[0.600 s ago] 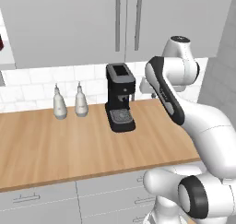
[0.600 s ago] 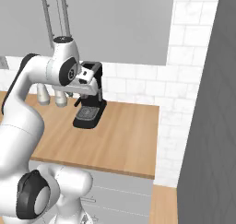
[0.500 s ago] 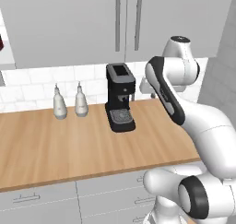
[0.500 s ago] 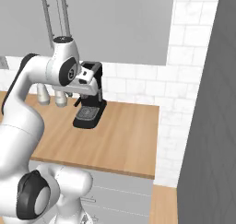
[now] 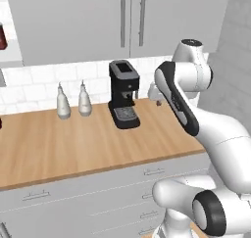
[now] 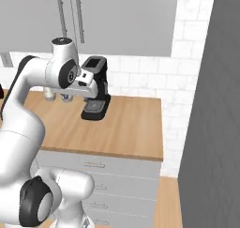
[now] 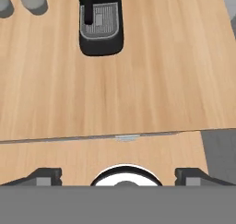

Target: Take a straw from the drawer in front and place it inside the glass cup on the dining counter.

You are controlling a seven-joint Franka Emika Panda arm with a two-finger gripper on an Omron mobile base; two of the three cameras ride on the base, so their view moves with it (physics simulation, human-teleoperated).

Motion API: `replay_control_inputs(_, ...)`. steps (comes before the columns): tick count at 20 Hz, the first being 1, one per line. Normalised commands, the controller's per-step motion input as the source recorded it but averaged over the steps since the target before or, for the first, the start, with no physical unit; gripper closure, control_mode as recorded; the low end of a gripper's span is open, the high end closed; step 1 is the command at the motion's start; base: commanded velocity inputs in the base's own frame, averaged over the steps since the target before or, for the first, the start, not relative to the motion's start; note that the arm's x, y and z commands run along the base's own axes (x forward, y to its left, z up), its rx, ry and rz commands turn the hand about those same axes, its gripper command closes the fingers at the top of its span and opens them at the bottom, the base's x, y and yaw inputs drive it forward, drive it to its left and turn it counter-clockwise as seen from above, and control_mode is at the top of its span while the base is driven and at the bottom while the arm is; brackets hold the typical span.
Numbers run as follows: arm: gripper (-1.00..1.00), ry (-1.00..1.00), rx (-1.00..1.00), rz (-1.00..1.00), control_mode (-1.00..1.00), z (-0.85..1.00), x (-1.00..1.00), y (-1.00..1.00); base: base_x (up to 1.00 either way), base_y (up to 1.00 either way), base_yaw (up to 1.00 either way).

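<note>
My gripper (image 5: 156, 99) (image 6: 89, 86) hangs high over the wood counter along the tiled wall (image 5: 73, 144), just right of the coffee machine. In the hand view it (image 7: 118, 173) points down at the counter's front edge, and its fingertips (image 7: 44, 174) stand wide apart with nothing between them. Under the counter the drawer (image 5: 127, 179) (image 6: 110, 166) is shut; its small bar handle (image 7: 126, 137) peeks out below the edge. The straw, the glass cup and the dining counter are out of view.
A black coffee machine (image 5: 123, 92) (image 6: 96, 91) (image 7: 100, 22) stands at the back of the counter. Two grey-white bottles (image 5: 62, 102) (image 5: 84, 101) stand to its left. Grey wall cupboards (image 5: 122, 21) hang above. A tall grey panel (image 6: 211, 105) bounds the right side.
</note>
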Motion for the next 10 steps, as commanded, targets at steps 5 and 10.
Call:
replay_control_inputs(5,-1.0,0.0,0.0,0.0,1.0,0.0,0.0,0.0,-0.06,0.85,-0.49)
replay_control_inputs(10,-1.0,0.0,0.0,0.0,1.0,0.0,0.0,0.0,0.0,0.8,-0.58)
